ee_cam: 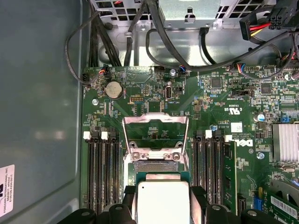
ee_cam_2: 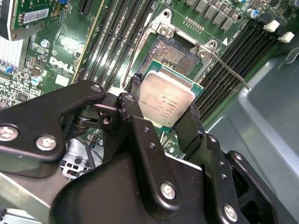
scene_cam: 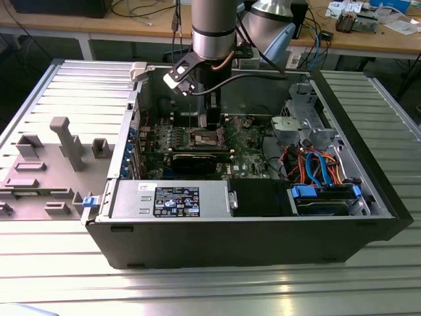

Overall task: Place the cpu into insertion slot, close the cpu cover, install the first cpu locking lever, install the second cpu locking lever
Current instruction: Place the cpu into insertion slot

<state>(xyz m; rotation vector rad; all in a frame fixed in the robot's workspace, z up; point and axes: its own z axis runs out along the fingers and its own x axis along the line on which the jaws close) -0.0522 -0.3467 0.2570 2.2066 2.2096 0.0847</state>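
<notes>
In the second wrist view, your gripper (ee_cam_2: 164,99) has its black fingers (ee_cam_2: 135,86) clenched on opposite edges of the chip (ee_cam_2: 168,98). The chip's silvery top carries fine engraved print (too small to make out). You are holding it just above the near edge of the socket (ee_cam_2: 170,49), whose contact field lies bare. A thin lever (ee_cam_2: 231,70) juts out beside it.

In the first wrist view the cover frame (ee_cam: 155,118) stands raised behind the socket. White lettering marks the green board (ee_cam: 233,112), and a sticker (ee_cam: 5,189) sits on the case wall.

In the exterior view a black label marks the power supply (scene_cam: 176,201).
</notes>
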